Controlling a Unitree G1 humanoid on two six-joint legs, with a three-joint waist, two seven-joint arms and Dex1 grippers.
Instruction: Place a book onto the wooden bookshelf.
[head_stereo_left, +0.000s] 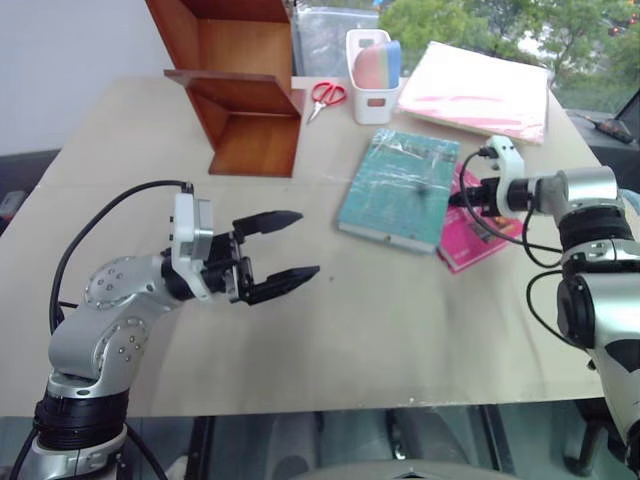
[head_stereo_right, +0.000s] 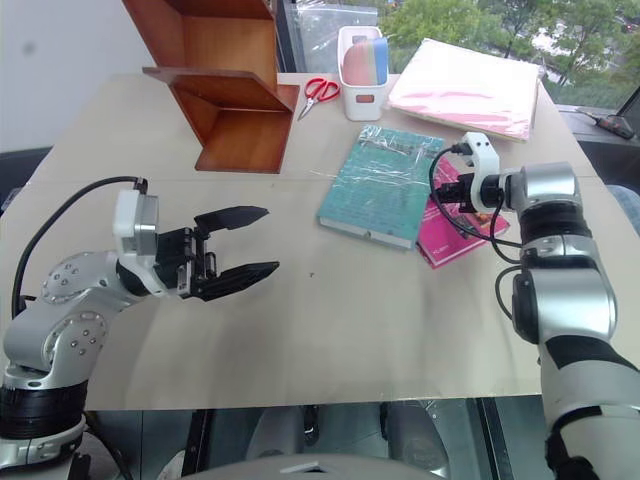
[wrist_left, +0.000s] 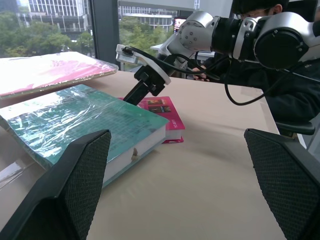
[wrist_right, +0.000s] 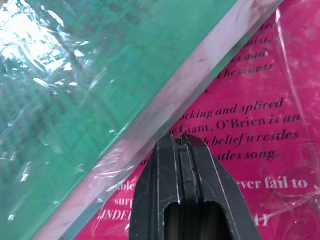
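The teal book (head_stereo_left: 398, 186) lies flat mid-table, its edge overlapping a pink book (head_stereo_left: 478, 236). The right gripper (wrist_right: 181, 145), fingers pressed together, points at the seam between them. Left of the book, the left gripper (head_stereo_left: 293, 246) hovers spread wide. The wooden bookshelf (head_stereo_left: 240, 90) stands behind-left of the book.

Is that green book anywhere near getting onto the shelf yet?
Not yet. Nothing looks done: the book lies flat on the table, partly over a pink book, and the wooden bookshelf holds nothing. In hand: the right tool, shut, is at the book's edge; the left tool waits open. Gripping, lifting and shelving remain.
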